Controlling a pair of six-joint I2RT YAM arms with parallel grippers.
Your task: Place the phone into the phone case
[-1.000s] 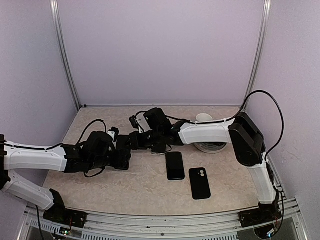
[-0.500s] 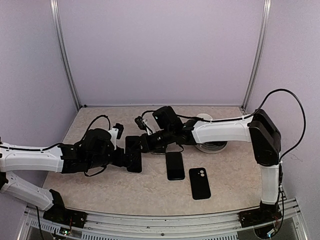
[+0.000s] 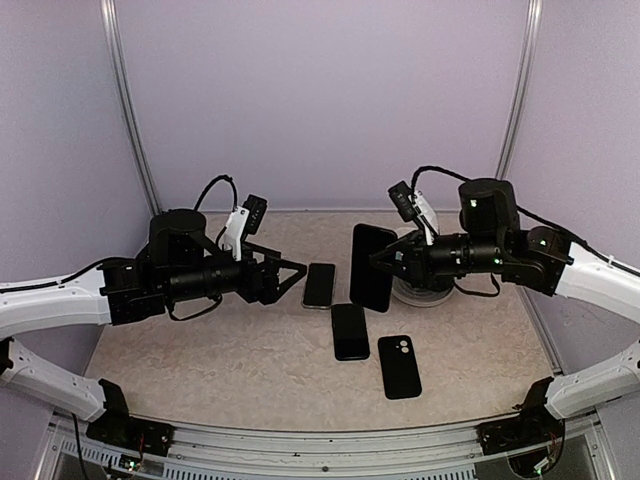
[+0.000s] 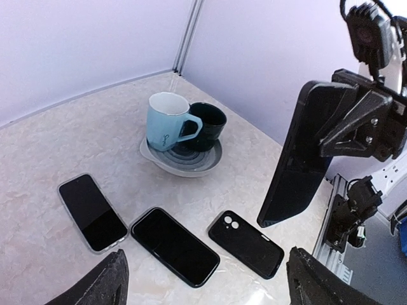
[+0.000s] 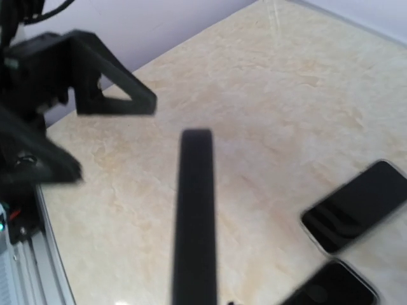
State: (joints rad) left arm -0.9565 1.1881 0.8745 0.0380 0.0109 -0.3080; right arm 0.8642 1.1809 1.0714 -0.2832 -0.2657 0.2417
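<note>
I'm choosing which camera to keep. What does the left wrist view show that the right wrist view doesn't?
Only left wrist: blue mug, dark cup, plate, the case with camera holes, and the right gripper clamping the held phone. Only right wrist: the open left gripper from the front. Both: held phone, upright, and grey-edged phone and black phone lying flat.

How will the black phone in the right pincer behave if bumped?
Hanging straight from the right pincer, the phone is probably stiff. Pinched only at one long side, it could pivot or slip. Its glossy face looks slippery.
</note>
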